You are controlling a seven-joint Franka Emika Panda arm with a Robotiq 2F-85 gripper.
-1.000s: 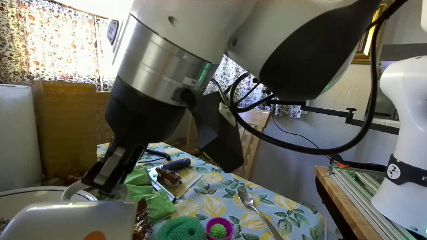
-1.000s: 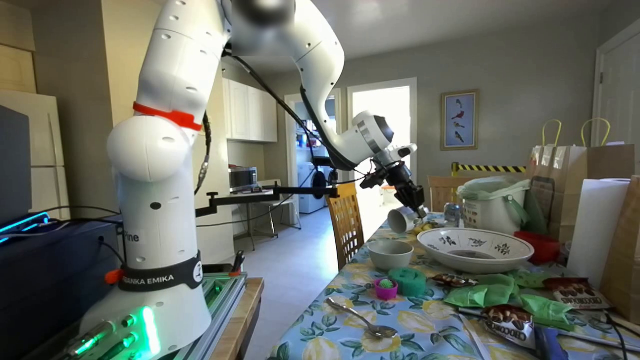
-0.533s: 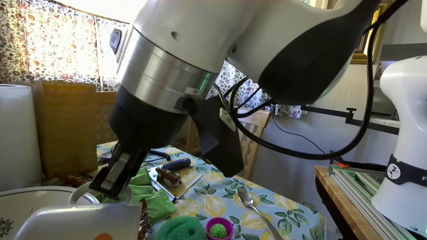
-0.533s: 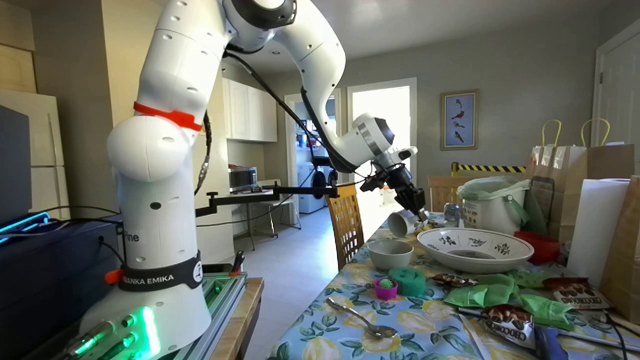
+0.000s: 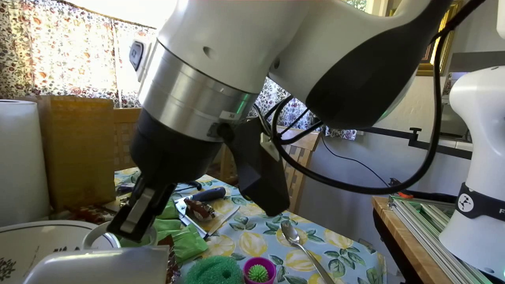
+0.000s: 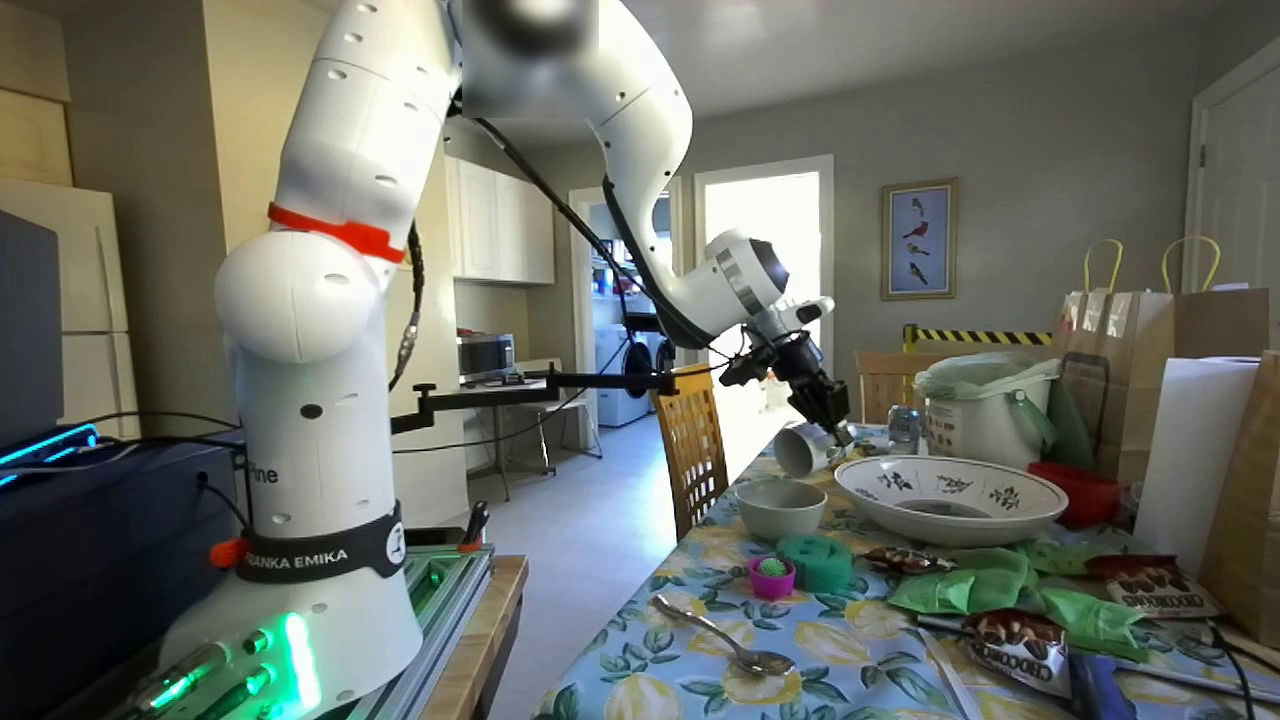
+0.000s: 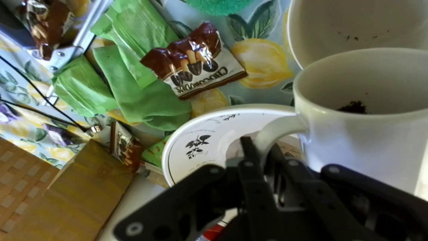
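Observation:
My gripper (image 7: 262, 147) is shut on the handle of a white mug (image 7: 354, 144). The mug is tipped on its side in the air, with a dark clump (image 7: 352, 107) inside it. It also shows in both exterior views (image 5: 98, 270) (image 6: 803, 450), and its mouth faces left in an exterior view. A white bowl (image 7: 327, 23) with a few dark specks lies just past the mug's mouth in the wrist view. The bowl stands on the table in an exterior view (image 6: 780, 515). A wide patterned dish (image 7: 182, 144) lies below and behind the fingers.
A green sponge (image 6: 815, 563), a pink cup (image 6: 771, 582) and a spoon (image 6: 720, 635) lie on the flowered tablecloth. Chocolate packets (image 6: 1020, 650) and green packets (image 7: 137, 33) are scattered there. A white bin (image 6: 985, 420), can (image 6: 903, 428) and paper roll (image 5: 21, 165) stand around.
My gripper and the mug have moved slightly down, and a little to the right in an exterior view. The grip on the handle is kept. The things on the table have not moved.

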